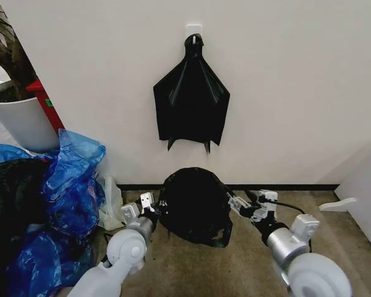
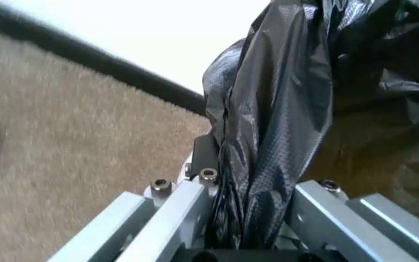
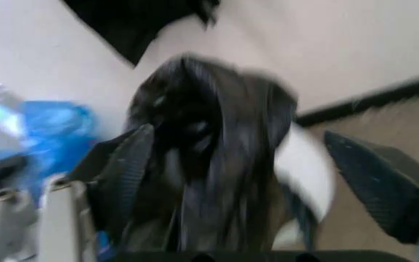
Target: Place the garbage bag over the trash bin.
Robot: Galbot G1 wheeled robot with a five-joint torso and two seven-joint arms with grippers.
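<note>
The garbage bag (image 1: 194,204) is draped over the trash bin (image 3: 307,169) on the floor by the wall, gripped by the left gripper (image 1: 149,206); the right gripper (image 1: 240,206) fingers look spread around film. Tearing or tipping is risked if it's yanked unevenly.

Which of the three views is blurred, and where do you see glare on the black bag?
Right wrist view: strongly smeared, the garbage bag and blue bags soft-edged. Left wrist view: sharp on the film near the left hand, with grey sheen along its folds; carpet slightly soft. Head view: evenly lit, the bag nearly flat black.
</note>
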